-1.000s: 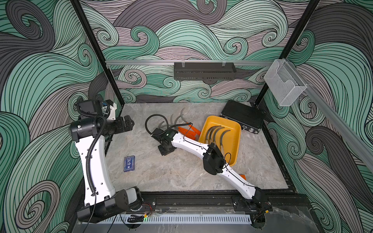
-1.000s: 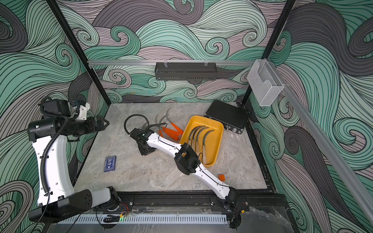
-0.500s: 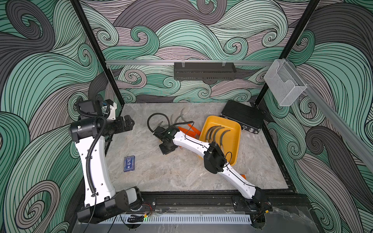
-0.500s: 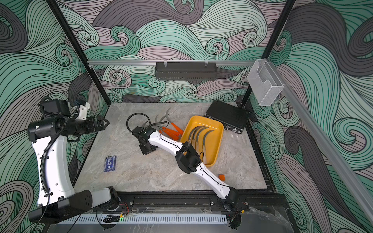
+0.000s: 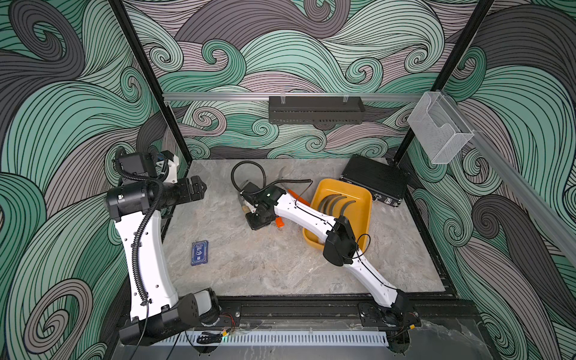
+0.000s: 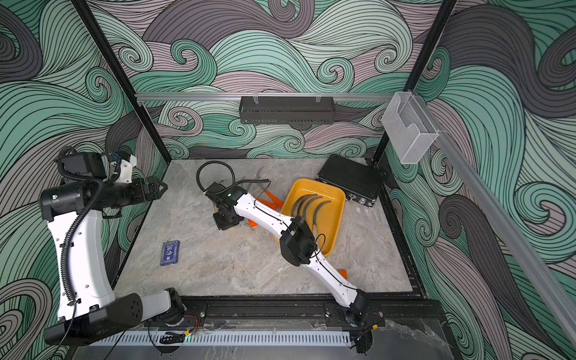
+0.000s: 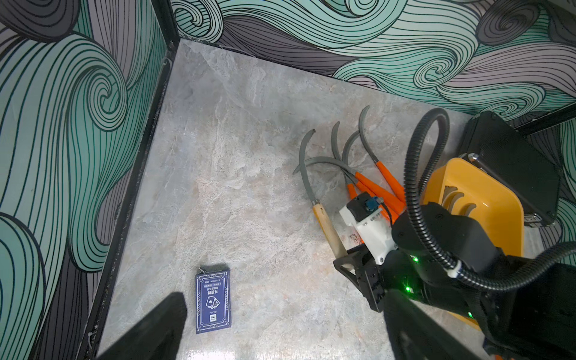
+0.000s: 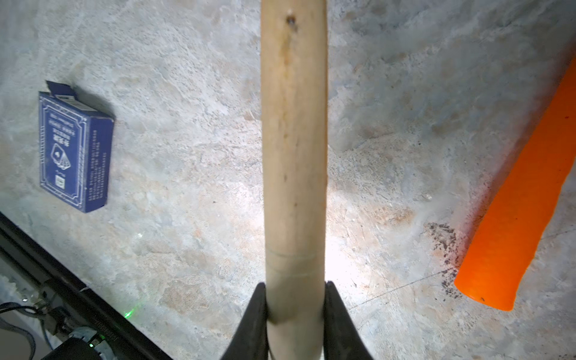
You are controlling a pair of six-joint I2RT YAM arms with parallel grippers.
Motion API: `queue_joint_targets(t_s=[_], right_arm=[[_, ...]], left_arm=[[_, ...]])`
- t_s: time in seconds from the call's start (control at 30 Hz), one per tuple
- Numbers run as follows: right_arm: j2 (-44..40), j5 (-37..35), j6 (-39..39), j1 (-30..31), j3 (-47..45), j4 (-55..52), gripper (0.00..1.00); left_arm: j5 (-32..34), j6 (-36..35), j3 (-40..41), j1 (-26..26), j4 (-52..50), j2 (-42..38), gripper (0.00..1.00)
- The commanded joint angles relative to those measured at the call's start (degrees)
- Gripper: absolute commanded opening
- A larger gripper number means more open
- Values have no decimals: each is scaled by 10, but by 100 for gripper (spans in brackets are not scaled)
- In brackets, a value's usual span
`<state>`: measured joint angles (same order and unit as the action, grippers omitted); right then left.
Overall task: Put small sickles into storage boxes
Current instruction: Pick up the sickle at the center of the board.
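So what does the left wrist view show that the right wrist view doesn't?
Left wrist only: the sickles' grey blades, the yellow tray, the black case. Right wrist only: both fingers of the right gripper pressed against the wooden handle, close up. Shared: that handle, an orange handle, the blue card box.

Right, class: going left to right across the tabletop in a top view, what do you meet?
Card box → right end effector, gripping a sickle → tray.
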<state>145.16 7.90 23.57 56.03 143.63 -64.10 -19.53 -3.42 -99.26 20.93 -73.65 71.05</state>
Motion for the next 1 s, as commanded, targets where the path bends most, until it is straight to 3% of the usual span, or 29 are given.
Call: queue_joint_targets(t_s=[0.0,0.4,0.73,0.97], right_arm=[[-24,22,1,-5,3,-3,0],[-99,105,0,-23,-31,6,0],[-200,137,3,-42,-121,18,0],[-301,159,31,-73,-251,79,0]], left_arm=[[7,-7,-19,4,5,1,99],[-15,-41,-48,4,-35,7,99],[-28,-56,-74,4,-58,16,99],[-49,-64,-82,4,-72,25,99]])
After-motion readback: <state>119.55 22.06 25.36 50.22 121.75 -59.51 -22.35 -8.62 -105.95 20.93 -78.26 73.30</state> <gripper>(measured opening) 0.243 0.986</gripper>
